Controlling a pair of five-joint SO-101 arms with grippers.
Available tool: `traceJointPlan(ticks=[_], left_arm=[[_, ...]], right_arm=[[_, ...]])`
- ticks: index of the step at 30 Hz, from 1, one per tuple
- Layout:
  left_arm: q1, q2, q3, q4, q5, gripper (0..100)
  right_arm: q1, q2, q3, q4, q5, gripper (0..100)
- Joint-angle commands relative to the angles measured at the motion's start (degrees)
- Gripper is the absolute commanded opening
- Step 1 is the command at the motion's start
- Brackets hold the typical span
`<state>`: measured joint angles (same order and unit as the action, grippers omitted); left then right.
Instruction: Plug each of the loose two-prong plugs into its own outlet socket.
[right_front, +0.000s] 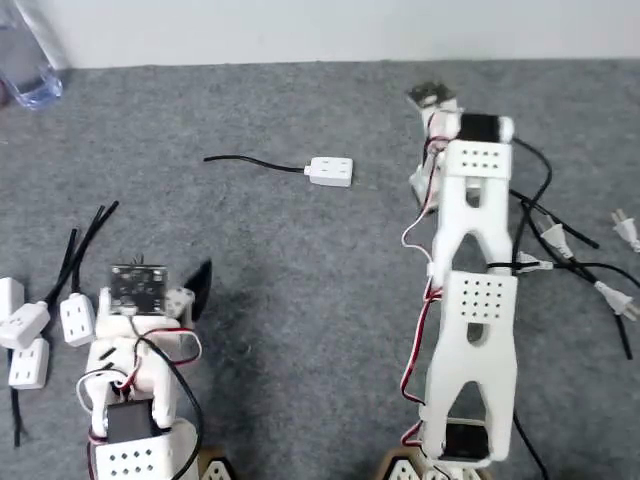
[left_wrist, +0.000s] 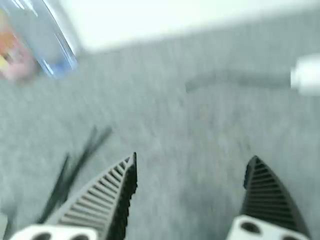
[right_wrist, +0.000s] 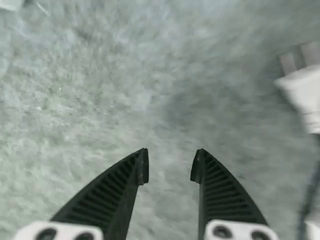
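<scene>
Arm (right_front: 475, 300) outstretched, right gripper (right_wrist: 169, 166) slightly parted

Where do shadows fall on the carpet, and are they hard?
High view: a soft shadow on the carpet beside the left arm, no hard edges. Right wrist view: a dim patch ahead of the right gripper. Left wrist view: even light, no clear shadow.
</scene>
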<state>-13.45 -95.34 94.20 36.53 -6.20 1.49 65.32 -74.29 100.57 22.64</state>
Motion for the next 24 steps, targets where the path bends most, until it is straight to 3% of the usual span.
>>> traceJointPlan(ticks=[1, 7, 13, 18, 24], left_arm=[[-0.4, -0.1, -5.2, -7.3, 7.0, 32], [-0.1, 0.0, -12.4, -8.4, 19.8, 32], [1.5, 0.0, -22.5, -8.4, 26.8, 32], [1.2, 3.6, -35.0, -8.4, 28.0, 32], [1.2, 19.2, -56.0, -8.5, 27.8, 32]], right_arm=[[-2.4, 2.9, -0.4, 2.2, -3.9, 15.7], [-4.6, 9.0, -1.8, 2.1, -7.1, 15.8], [-4.2, 9.4, -2.3, 2.0, -7.2, 15.8], [-4.2, 9.4, -2.3, 1.6, -7.2, 15.7], [-4.2, 9.4, -2.3, 1.5, -6.9, 15.7]])
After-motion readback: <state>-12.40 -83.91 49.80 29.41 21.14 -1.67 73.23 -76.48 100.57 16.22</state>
